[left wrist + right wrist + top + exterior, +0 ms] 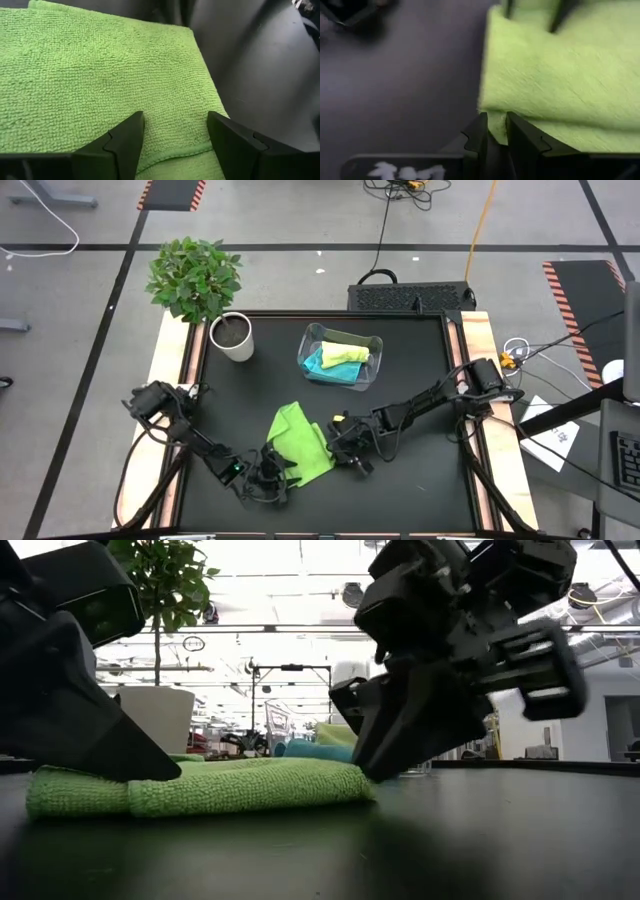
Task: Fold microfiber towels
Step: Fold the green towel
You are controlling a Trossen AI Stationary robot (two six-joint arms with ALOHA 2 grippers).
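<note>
We see the green towel (299, 442) lying folded on the counter (400, 380), near its front edge. Our right tool (496, 131) pinches the towel's right edge between nearly closed fingers. Our left tool (175, 132) stands spread over its left end. Two more towels (340, 357) sit in the bin (310, 340).

Bright overhead glare, blurred right-wrist view

Right wrist view: right gripper (497, 131) at bottom centre, fingers (476, 135) pinched onto a corner of the green towel (560, 80). Towel fills the right side; dark table (400, 85) fills the left. Dark blurred shapes along the top edge.
</note>
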